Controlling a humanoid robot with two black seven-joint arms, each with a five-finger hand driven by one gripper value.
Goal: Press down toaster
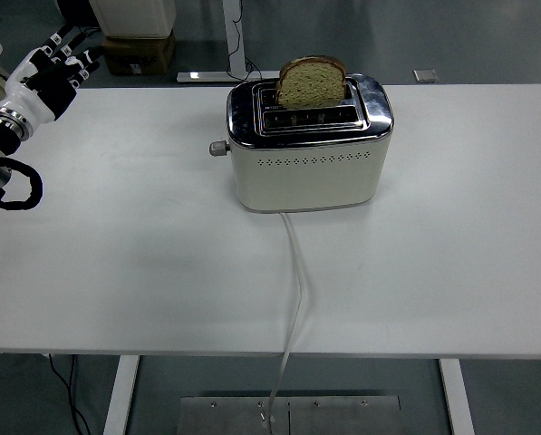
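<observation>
Hiding bread slice [312, 83] base: toaster [306, 154] slot.

White table [161, 272], cardboard box [139, 53] on the floor behind it, metal floor plate [288, 415] below

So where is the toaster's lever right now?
In the head view, the lever sticks out of the toaster's left end, with the left hand far off at the table's left edge.

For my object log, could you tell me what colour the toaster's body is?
Cream body on the toaster, with a shiny chrome top; the head view shows it best.
</observation>
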